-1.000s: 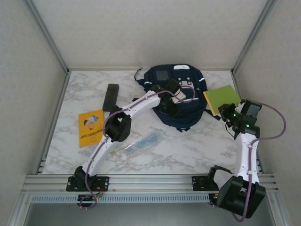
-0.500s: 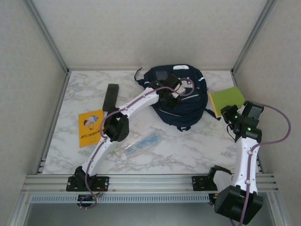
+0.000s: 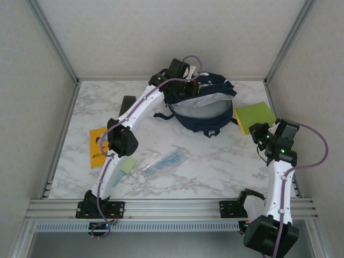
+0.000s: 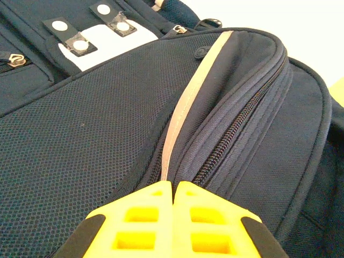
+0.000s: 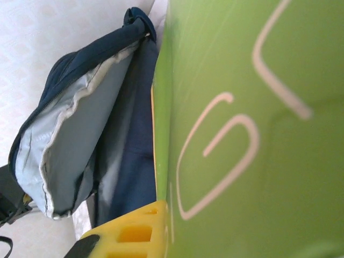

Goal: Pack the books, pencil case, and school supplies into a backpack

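Observation:
The navy backpack (image 3: 207,121) stands at the back of the table, its mouth pulled open so the grey lining shows. My left gripper (image 3: 189,79) is shut on the top flap by the white stripe (image 4: 185,102); its yellow fingertips (image 4: 156,196) meet on the fabric. My right gripper (image 3: 258,130) is shut on the near edge of the lime-green notebook (image 3: 255,114), which fills the right wrist view (image 5: 258,134) beside the open backpack (image 5: 80,145). The orange booklet (image 3: 99,149), a pale green pad (image 3: 128,164), a pale blue pad (image 3: 116,178) and the clear pencil case (image 3: 164,162) lie on the table.
A flat black object (image 3: 127,104) lies at the back left, half behind the left arm. The marble table (image 3: 215,166) is walled by metal frame posts at the left and right. The left arm spans from its base diagonally over the booklet to the backpack.
My left gripper has closed on the backpack's flap and drawn it up and toward the back wall, opening the bag. The right arm has shifted slightly with the notebook.

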You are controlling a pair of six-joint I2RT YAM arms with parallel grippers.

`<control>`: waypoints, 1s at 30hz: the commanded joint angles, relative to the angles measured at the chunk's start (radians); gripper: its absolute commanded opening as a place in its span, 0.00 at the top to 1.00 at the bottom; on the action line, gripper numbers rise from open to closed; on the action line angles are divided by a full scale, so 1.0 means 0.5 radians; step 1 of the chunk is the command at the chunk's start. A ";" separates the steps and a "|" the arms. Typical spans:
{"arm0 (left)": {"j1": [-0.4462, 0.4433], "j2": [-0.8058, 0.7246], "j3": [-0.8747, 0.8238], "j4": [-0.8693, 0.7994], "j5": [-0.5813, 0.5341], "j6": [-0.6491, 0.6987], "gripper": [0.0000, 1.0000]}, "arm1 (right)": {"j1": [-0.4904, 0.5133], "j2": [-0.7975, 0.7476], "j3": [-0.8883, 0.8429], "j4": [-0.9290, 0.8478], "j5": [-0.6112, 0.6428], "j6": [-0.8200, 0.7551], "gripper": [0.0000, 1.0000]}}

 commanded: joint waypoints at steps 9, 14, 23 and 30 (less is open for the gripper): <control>-0.037 -0.099 0.086 0.118 0.103 -0.208 1.00 | 0.093 -0.093 0.137 0.055 -0.182 0.104 1.00; -0.025 -0.125 0.086 0.278 0.128 -0.395 1.00 | 0.323 -0.086 -0.006 0.319 -0.121 0.321 1.00; -0.026 -0.140 0.086 0.354 0.149 -0.483 1.00 | 0.858 0.387 -0.172 1.267 0.089 0.565 1.00; -0.025 -0.181 0.072 0.282 0.156 -0.459 1.00 | 1.040 1.025 -0.010 1.776 0.200 0.638 1.00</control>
